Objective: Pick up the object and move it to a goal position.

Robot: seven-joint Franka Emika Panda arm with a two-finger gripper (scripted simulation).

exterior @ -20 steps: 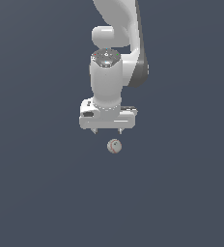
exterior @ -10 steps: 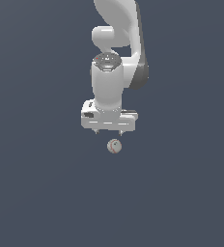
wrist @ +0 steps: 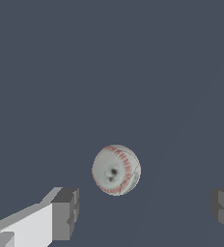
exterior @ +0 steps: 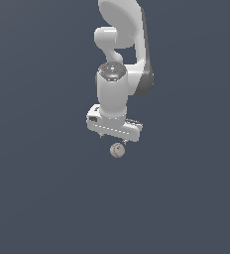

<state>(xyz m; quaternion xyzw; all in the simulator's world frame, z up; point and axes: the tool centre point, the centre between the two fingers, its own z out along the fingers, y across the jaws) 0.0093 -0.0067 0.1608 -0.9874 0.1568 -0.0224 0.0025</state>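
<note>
The claw [wrist: 143, 212] is spread wide and empty, one finger [wrist: 65, 213] to each side. One ball [wrist: 116, 170] lies on the floor just below, nearer one finger. It is judged light, firm and apt to roll, best pinched across its middle.
</note>
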